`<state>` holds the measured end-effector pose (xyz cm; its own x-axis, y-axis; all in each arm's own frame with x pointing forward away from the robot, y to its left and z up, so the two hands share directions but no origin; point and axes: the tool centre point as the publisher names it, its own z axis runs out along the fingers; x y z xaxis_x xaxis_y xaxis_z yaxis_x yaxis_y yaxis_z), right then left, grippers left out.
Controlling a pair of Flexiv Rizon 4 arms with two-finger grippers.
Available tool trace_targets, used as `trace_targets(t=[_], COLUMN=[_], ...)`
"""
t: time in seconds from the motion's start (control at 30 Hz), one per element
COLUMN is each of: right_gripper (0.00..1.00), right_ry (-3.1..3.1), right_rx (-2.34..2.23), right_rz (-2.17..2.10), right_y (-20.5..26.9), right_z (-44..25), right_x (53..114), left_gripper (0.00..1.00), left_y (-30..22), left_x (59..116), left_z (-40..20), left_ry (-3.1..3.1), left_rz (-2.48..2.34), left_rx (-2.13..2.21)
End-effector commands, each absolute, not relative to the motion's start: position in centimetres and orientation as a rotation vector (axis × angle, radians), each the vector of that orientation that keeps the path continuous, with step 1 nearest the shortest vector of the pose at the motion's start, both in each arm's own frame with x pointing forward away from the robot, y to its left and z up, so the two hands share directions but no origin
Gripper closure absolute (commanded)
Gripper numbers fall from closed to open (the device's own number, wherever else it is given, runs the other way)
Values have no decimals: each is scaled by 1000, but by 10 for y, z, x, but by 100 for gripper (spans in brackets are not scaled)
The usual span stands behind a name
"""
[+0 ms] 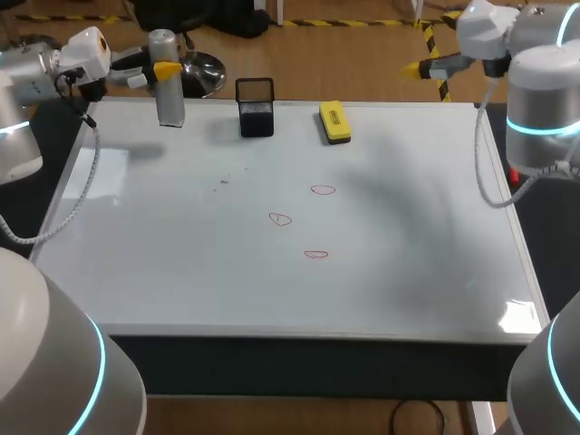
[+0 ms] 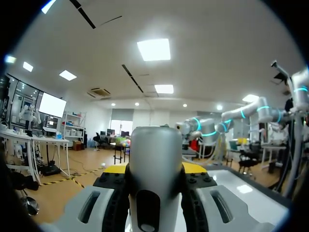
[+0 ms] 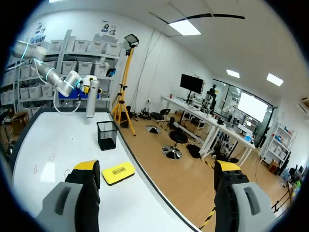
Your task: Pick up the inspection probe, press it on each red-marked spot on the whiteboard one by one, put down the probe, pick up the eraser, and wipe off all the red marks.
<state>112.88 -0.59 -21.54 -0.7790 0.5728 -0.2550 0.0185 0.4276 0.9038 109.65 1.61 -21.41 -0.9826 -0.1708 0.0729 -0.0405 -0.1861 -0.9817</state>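
Left gripper point(image 1: 152, 72) pinches a smooth silver cylindrical probe point(image 1: 169, 101) at ten o'clock; right gripper point(image 3: 157, 170), fingers spread wide, at two o'clock.

Your left arm point(image 1: 23, 82), white and silver with a glowing cyan ring, is sitting at the far left corner, its wrist lying level and pointing right. Your left gripper point(image 1: 166, 71) is hovering over the far left of the table, its yellow-tipped fingers clamping a grey cylindrical metal probe point(image 1: 168, 101) upright from two sides. Your right arm point(image 1: 542, 91) is standing at the far right, wrist pointing left. Your right gripper point(image 1: 414, 68) is hovering near the far right corner, fingers spread wide apart.
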Motion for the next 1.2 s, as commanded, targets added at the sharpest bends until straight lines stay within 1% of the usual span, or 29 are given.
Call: trace_targets(t=[0.03,0.3,0.63,1.1,1.2], right_gripper=[0,0,0,0,0], right_ry=[2438,2721,2944,2816,2751], right_rx=[145,-374,-1008,-1639,-1722], right_rz=[1405,1264,793,149,81], right_y=[17,56,82,93,97], right_z=[-218,-233,-262,-295,-299], right_x=[1159,1159,1141,1135,1134], left_gripper=[100,100,100,100,100], left_y=[15,15,15,15,15], left_x=[1094,1094,1094,1094,1094], left_z=[-211,-211,-211,-211,-211], left_ry=[1948,1948,1948,1948,1948], left_rz=[-2335,-2335,-2335,-2335,-2335], left_rx=[-260,-260,-260,-260,-260])
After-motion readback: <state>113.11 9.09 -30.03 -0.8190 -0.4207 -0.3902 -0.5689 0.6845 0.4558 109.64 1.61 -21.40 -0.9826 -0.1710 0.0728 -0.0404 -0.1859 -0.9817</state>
